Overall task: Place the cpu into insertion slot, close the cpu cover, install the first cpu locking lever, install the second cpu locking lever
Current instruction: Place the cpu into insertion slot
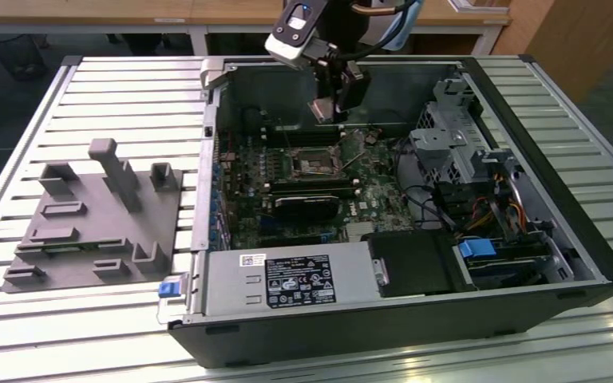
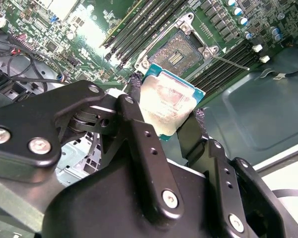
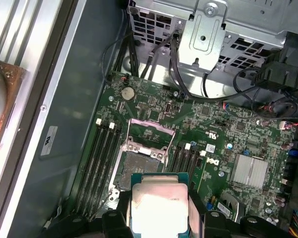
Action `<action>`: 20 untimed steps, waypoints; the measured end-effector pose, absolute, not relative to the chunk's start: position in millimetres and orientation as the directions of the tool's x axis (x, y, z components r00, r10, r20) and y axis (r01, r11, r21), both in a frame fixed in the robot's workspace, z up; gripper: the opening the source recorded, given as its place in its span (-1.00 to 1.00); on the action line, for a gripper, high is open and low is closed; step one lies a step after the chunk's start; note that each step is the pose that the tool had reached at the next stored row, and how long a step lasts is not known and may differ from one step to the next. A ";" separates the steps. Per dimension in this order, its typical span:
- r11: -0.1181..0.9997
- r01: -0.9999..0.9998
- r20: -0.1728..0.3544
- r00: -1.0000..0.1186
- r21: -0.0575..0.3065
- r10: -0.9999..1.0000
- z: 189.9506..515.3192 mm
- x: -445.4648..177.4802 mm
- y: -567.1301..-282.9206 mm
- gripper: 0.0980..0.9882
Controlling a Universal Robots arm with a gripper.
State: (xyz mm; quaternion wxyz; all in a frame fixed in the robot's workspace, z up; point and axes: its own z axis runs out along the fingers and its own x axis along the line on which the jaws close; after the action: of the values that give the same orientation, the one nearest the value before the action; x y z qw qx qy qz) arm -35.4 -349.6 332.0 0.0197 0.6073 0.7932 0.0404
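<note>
The black pincer [image 2: 164,111], pinching the flat silver-grey square cpu [image 2: 171,101] by opposite edges, hangs above the green circuit board [image 2: 39,29], with the open dark-centred square insertion slot [image 2: 181,49] lying below and slightly ahead.

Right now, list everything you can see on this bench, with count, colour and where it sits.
black metal computer case: one, black, lying open on the slatted table
green circuit board: one, green, inside the case
square silver-rimmed insertion slot: one, dark centre, mid-board, empty
silvery frame-shaped cpu cover: one, silver, raised open beside the slot
black rectangular heatsink block: one, black, next to the slot
grey moulded fixture tray: one, grey, exterior view's left
flat square silver-grey cpu: one, silver, held above the board
gripper: one, black, shut on the cpu
</note>
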 end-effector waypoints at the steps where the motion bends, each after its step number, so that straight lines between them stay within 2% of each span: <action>1: 0.258 0.962 0.018 -0.261 0.088 0.965 331.8 -35.4 -349.6 0.00; 20: 0.245 0.966 0.018 -0.247 0.088 0.969 328.5 -35.4 -349.6 0.00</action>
State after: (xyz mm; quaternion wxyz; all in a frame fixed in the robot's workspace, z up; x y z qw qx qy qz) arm -35.4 -349.6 328.5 0.0200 0.6132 0.7887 0.0404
